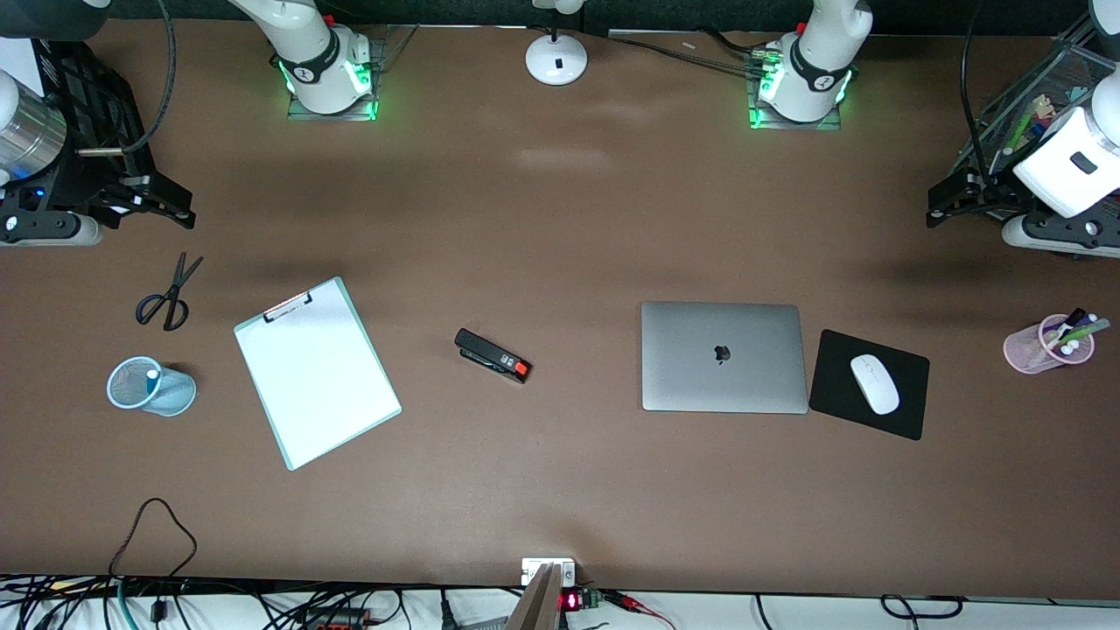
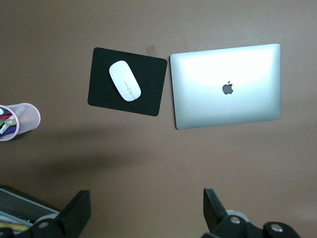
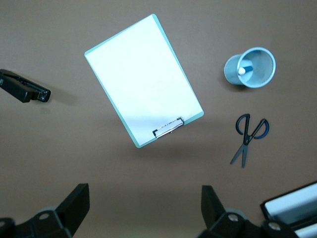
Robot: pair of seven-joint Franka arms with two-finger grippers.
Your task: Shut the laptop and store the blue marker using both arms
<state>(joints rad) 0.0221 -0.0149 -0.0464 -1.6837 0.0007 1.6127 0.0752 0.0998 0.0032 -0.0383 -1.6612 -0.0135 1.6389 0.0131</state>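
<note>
Laptop (image 1: 724,356) shut, blue marker (image 1: 150,375) upright in its cup (image 1: 149,386) below right gripper (image 3: 143,208); both grippers (image 2: 146,210) gape idle.

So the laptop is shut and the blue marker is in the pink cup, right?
Not quite. The laptop is shut, but the blue marker is in the blue mesh cup near the scissors, toward the right arm's end of the table, not in the pink cup. The front view and the right wrist view show it.
</note>
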